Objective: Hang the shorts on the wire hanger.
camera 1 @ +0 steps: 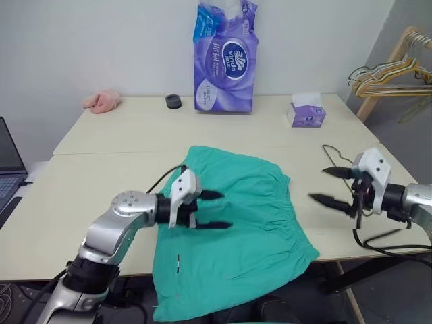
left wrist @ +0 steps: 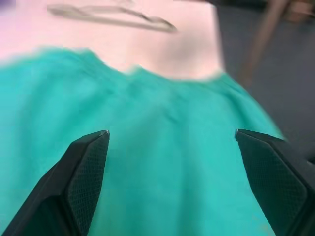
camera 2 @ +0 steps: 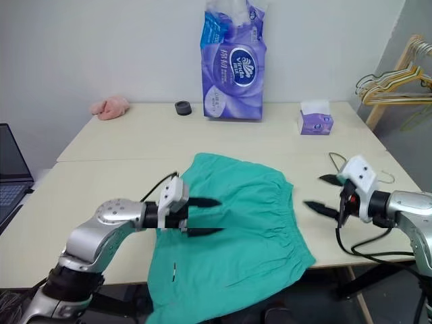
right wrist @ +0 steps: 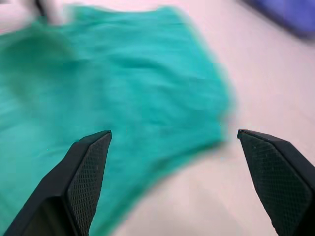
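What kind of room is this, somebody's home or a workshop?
Probably an office or lab set up for laundry practice: plain pale tables against a bare wall, a laptop at one side, spare hangers on a wooden rack.

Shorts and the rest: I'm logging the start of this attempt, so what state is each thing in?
shorts: spread flat, one end hanging over the table edge, held by nothing.
wire hanger: lying on the table, bare.
left end effector: open, above the shorts.
right end effector: open, beside the shorts.
tissue box: tissue sticking up.
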`<control>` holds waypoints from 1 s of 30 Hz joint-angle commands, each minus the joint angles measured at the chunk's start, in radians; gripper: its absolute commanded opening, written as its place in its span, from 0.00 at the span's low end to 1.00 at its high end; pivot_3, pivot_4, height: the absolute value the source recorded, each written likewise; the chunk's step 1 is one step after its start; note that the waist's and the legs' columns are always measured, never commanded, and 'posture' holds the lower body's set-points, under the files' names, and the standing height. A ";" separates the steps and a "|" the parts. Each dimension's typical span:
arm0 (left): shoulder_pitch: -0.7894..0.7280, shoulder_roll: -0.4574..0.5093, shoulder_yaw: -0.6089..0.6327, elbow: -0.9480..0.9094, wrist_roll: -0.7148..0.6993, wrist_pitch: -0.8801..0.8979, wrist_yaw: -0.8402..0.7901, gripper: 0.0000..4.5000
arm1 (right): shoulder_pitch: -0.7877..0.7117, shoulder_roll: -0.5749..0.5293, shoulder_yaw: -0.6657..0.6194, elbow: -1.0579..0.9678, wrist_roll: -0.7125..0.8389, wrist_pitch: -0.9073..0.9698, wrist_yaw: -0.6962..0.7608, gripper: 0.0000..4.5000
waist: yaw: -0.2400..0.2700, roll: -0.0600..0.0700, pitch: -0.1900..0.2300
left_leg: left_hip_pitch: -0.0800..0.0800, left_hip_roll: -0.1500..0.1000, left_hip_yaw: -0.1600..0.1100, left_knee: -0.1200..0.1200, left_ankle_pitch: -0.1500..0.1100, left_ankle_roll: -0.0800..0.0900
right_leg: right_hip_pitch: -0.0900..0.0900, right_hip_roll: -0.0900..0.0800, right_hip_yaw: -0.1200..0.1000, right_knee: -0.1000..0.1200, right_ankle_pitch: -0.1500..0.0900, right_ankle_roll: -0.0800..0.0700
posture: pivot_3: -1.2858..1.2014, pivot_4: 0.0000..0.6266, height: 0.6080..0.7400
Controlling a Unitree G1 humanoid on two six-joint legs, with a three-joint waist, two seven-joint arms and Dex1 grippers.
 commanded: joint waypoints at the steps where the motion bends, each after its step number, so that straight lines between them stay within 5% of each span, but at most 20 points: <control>1: -0.059 -0.011 -0.030 0.016 0.067 -0.068 0.027 0.96 | -0.055 0.042 -0.069 0.098 -0.066 0.075 -0.204 0.97 | -0.001 0.001 0.000 | -0.001 0.000 0.001 -0.001 0.000 0.000 | -0.001 0.000 0.001 0.000 0.000 0.000 | 0.48 0.10 1.00; 5: -0.113 -0.022 -0.075 0.007 0.095 -0.085 0.005 0.96 | -0.101 0.046 -0.064 0.273 -0.142 0.089 -0.320 0.97 | -0.009 0.003 0.001 | -0.001 0.000 0.002 -0.003 0.000 0.000 | -0.003 0.000 0.002 0.000 0.000 0.000 | 0.48 0.10 1.00; 18: -0.160 -0.036 -0.090 0.012 0.107 -0.092 -0.013 0.96 | -0.201 0.050 0.045 0.618 -0.182 0.091 -0.262 0.97 | -0.043 0.006 0.003 | 0.000 0.000 0.005 -0.003 0.000 0.000 | -0.002 0.003 0.002 0.000 0.000 0.002 | 0.47 0.11 1.00; 21: -0.156 -0.043 -0.096 0.007 0.108 -0.093 -0.012 0.97 | -0.237 0.051 0.068 0.698 -0.191 0.112 -0.250 0.83 | -0.047 0.006 0.003 | 0.001 0.001 0.005 -0.002 0.000 0.000 | -0.001 0.003 0.002 -0.001 0.000 0.003 | 0.47 0.11 1.00; 30: -0.148 -0.058 -0.104 0.003 0.117 -0.098 -0.005 0.97 | -0.238 0.065 0.094 0.784 -0.190 0.177 -0.228 0.15 | -0.044 -0.001 -0.001 | 0.003 0.001 0.001 0.000 0.000 0.000 | 0.006 0.003 0.002 -0.004 -0.002 0.007 | 0.47 0.11 1.00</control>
